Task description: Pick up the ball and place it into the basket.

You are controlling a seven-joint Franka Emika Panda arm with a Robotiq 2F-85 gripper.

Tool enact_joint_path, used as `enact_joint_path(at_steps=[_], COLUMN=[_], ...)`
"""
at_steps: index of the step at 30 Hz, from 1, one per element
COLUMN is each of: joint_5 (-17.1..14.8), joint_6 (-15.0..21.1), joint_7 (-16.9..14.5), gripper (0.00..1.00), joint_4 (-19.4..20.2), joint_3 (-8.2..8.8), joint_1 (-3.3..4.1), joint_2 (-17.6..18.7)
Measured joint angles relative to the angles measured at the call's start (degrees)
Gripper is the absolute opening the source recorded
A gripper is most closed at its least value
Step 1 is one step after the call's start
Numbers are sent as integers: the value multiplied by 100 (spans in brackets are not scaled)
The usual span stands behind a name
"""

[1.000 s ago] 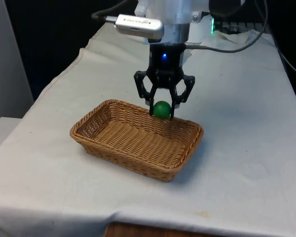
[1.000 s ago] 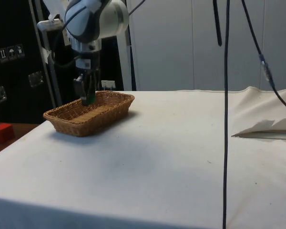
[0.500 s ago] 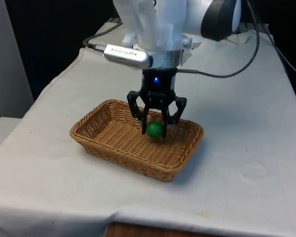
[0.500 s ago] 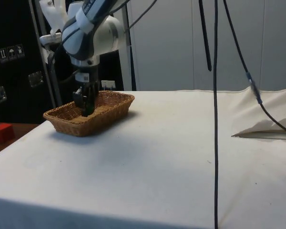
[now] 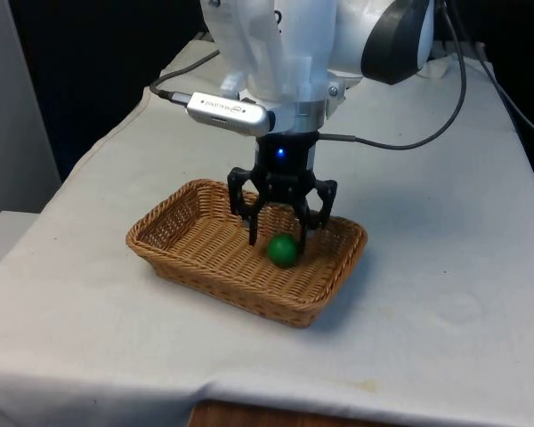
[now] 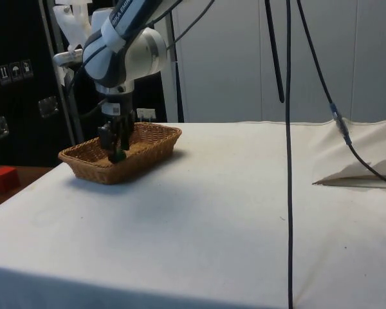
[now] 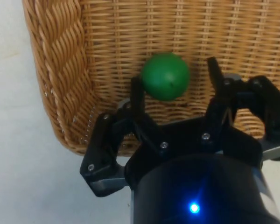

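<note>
White cloth (image 5: 445, 267); basket (image 5: 187, 258) holds ball (image 5: 282, 250); pincer (image 5: 279, 238) released above; side view shows ball.

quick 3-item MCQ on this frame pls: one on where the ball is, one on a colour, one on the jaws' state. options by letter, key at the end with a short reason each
1. Where is the ball?
A. On the cloth beside the basket
B. Inside the basket, near its end at the front view's right
C. Balanced on the basket's rim

2. What colour is the ball?
A. Red
B. Yellow
C. Green

3. How does the gripper stand?
A. Jaws open, ball released
B. Jaws shut on the ball
C. Jaws shut on the basket's rim

Key:
1 B: the front view shows the ball on the woven floor, within the rim.
2 C: it reads green in the front and wrist views.
3 A: in the wrist view a gap shows between one finger and the ball, and the ball lies on the weave.
</note>
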State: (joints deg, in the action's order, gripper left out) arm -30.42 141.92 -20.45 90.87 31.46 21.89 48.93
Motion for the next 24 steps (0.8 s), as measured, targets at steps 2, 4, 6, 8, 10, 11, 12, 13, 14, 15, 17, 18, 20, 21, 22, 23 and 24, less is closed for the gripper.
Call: enact_joint_path(at_steps=[2, 4, 6, 8, 10, 11, 12, 13, 14, 15, 17, 18, 20, 21, 22, 23, 24], joint_5=[0, 0, 0, 0, 0, 0, 0, 0, 0, 0, 0, 6, 17, 40, 52, 63, 74], joint_6=[0, 0, 0, 0, 0, 0, 0, 0, 0, -17, -69, -109, -138, -160, -166, -166, -166], joint_7=[0, 0, -6, -6, -6, -6, -6, -6, -6, 0, 0, 0, 0, 0, 0, 0, 0], gripper=[62, 88, 100, 100, 100, 100, 100, 100, 100, 100, 100, 100, 100, 100, 100, 100, 100], joint_4=[0, 0, 0, 0, 0, 0, 0, 0, 0, 0, 29, 52, 92, 189, 241, 292, 338], joint_3=[0, 0, 0, 6, 6, 6, 6, 6, 11, 29, 69, 86, 103, 138, 143, 149, 155], joint_1=[0, 0, 0, 0, 0, 0, 0, 0, 6, 11, 34, 52, 69, 97, 115, 126, 143], joint_2=[0, 0, 0, 0, 0, 0, 0, 0, -11, -34, -115, -166, -229, -361, -430, -493, -550])
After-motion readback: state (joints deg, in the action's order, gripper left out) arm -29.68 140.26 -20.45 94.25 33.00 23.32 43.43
